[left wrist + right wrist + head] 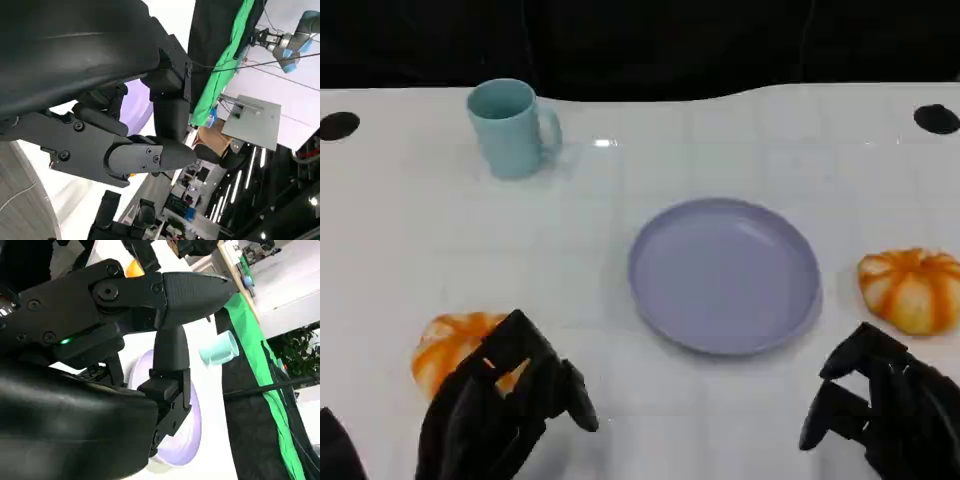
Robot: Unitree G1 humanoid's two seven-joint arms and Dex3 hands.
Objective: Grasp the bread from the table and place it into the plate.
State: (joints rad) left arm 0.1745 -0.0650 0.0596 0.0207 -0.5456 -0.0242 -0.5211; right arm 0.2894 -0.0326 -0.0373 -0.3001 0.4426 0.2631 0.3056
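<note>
Head view, bread: two orange-and-white buns are seen on the white tabletop (650, 420) — one bread (448, 345) at the near left, partly hidden by the left robot hand (505, 400), and a second bun (912, 288) at the right, just beside the plate.
Head view, plate: the lilac plate (725, 275) is set mid-tabletop between the two buns, bare, so nothing has been placed yet.
Head view, hands: the left robot hand is held over the near edge of the left bread, fingers nearly closed and nothing gripped — judged to be holding still. The right robot hand (880, 405) is parked low at the near right, fingers loosely curled, holding nothing.
Head view, cup: a pale blue cup (510, 127) stands far left, well apart from the work.
Left wrist view: the left hand's fingers (150, 155) are seen nearly closed with no bread between them; a strip of plate shows behind.
Right wrist view: the right hand's fingers (170, 295) are nearly closed and empty; plate and cup lie beyond.
</note>
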